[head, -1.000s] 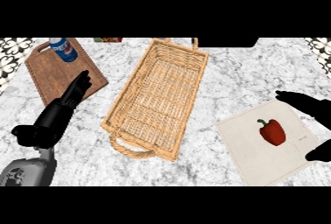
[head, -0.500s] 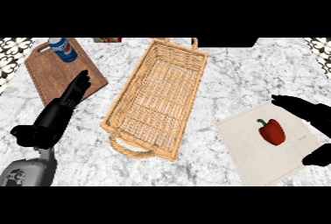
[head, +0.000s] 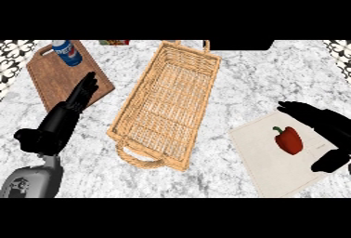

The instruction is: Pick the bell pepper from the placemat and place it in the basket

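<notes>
At far left, on the marbled surface: a brown cutting board, carrying an upright blue can near its far corner. Over the board's near right edge, the left robot hand, fingers straight and held together, pointing away toward the top of the view, holding nothing; grey forearm entering from the lower left corner. Behind the board, at the top edge, a small red and green thing, too cut off to identify. In the middle, a long wicker basket, set at a slant, with loop handles at both ends and nothing inside. At right, a pale placemat, also slanted, well apart from the basket. Lying on the placemat, a red bell pepper, green stem toward the far side. Around the pepper without touching it, the right robot hand, spread open: fingers extended past the pepper's far side, thumb at its near right.
</notes>
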Tool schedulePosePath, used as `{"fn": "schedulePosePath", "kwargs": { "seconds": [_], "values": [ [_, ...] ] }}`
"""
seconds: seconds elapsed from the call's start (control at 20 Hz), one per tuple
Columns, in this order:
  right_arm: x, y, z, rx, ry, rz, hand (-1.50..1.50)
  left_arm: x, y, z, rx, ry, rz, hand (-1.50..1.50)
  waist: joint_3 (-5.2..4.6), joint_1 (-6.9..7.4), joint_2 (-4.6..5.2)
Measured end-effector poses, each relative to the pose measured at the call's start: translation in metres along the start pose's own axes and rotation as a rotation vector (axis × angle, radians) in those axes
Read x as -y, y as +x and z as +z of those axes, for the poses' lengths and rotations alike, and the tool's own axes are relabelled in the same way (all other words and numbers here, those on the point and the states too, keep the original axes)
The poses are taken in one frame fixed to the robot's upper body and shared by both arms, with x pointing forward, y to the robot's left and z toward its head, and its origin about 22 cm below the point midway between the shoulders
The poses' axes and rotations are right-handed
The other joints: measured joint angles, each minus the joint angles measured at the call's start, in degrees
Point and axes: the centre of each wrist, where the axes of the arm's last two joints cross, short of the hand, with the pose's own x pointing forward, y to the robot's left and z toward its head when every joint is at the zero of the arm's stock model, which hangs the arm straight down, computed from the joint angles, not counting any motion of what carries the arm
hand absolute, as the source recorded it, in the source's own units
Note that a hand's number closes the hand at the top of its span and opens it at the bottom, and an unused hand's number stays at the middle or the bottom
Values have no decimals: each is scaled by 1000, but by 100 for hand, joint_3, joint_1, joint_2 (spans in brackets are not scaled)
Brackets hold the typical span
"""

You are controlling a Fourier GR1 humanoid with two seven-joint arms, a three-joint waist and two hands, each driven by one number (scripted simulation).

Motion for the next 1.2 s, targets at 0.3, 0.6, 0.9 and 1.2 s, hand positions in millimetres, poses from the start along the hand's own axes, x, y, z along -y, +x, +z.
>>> {"fn": "schedulePosePath", "kwargs": {
  "seconds": [0.3,0.6,0.9,1.2],
  "values": [
    [-12,4,-3,-21,8,12,-150,-6,-4,5,3,-2,1,0,0,-3,-1],
    [-24,-4,-18,-59,34,35,-150,-1,-2,9,3,-9,1,0,-1,12,1],
    [-32,-18,-22,-79,68,36,-150,-2,-2,3,2,-6,7,0,-1,9,3],
    [-44,-18,-29,-72,139,42,150,1,-3,1,-2,-9,3,0,-8,7,-1]
  ]
}}
